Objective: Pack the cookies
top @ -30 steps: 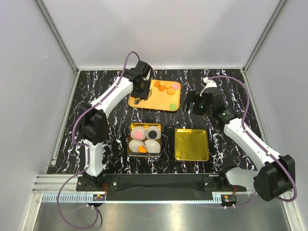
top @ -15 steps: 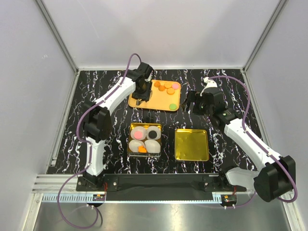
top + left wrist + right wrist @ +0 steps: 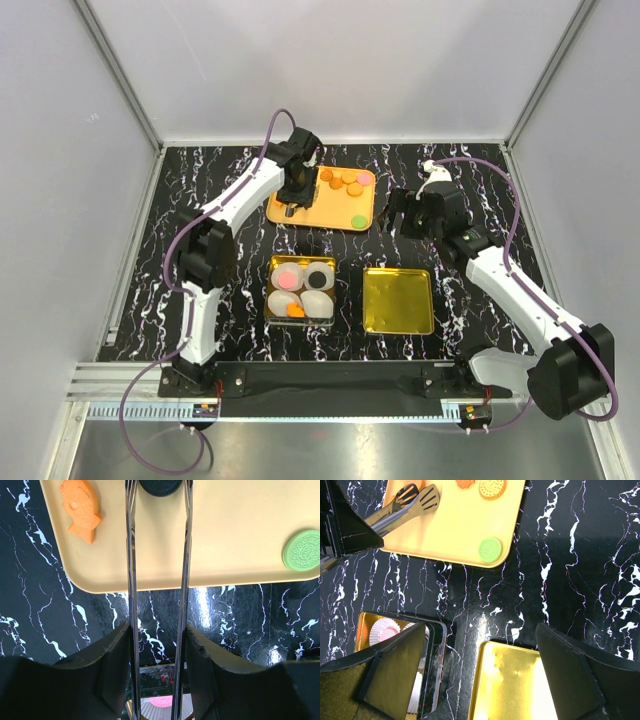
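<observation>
**Step in hand:** pick-up of one cookie from the tray.

The left gripper (image 3: 157, 655) is closed on a pair of long polished steel tongs (image 3: 131, 580). Its black fingers press the two thin blades from outside. The blades reach over the pale orange plastic tray (image 3: 225, 525) and flank a black round sandwich cookie (image 3: 160, 485) at the top edge of the left wrist view. The tong tips are cut off there, so contact with that cookie cannot be confirmed.

The right gripper (image 3: 481, 630) stands fully open and holds nothing. It hovers above the black white-veined marble tabletop (image 3: 570, 555), between the tray and the shiny gold square lid (image 3: 512, 680).

**Cookie locations:**
- Most lie flat on the tray, including a green round embossed cookie (image 3: 301, 550) and an orange fish-shaped cookie (image 3: 82, 507).
- A pink, a black and an orange piece sit in the square gold-rimmed tin (image 3: 301, 259), inside four white pleated paper cups (image 3: 318, 303).

**Next move (judgement):**
- Squeeze the blades on the black disc and lift it straight up.
- Carry it to the tin and release it over a cup.

The disc looks thin, rigid and smooth-edged, and the polished blades probably offer little friction. A centred, light grip is advisable. Off-centre pressure may let the disc pivot out, and excess force may crack it.
</observation>
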Available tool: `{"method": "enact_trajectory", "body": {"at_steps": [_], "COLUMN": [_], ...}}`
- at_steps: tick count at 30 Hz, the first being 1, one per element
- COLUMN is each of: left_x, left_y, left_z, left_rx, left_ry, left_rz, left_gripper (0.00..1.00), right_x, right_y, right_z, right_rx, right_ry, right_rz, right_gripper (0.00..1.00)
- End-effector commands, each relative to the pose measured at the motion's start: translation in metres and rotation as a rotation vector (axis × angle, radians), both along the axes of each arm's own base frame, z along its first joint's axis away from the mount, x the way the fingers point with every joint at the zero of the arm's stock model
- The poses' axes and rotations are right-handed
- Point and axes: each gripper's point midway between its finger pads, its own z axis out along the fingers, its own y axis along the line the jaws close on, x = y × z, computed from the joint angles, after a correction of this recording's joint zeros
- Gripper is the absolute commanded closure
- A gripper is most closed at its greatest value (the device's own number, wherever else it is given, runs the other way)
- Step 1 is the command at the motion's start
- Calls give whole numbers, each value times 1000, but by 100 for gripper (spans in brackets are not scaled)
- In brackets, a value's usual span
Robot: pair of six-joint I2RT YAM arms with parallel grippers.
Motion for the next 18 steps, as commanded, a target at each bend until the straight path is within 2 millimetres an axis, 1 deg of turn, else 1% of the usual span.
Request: {"method": "enact_trajectory", "body": {"at_steps": [1, 9, 14, 17, 18], "left_x": [14, 15, 16, 15, 15], "left_y": [-10, -12, -13, -12, -12], "left_z": [16, 17, 17, 22, 27], "left_rx": [-43, -48, -51, -53, -56], "left_ry": [-56, -58, -59, -66, -75], "left_rz": [-8, -15, -20, -21, -20], "left_gripper": [52, 54, 58, 60, 60], "right_x": [4, 3, 3, 3, 2], "right_y": [2, 2, 1, 1, 1], "right_z": [26, 26, 26, 26, 26], "right_rx": [28, 29, 26, 28, 27], "right_ry": [-67, -68, -69, -67, -67], "right_rz": [11, 11, 9, 8, 9], "right_gripper": [0, 0, 0, 0, 0]}}
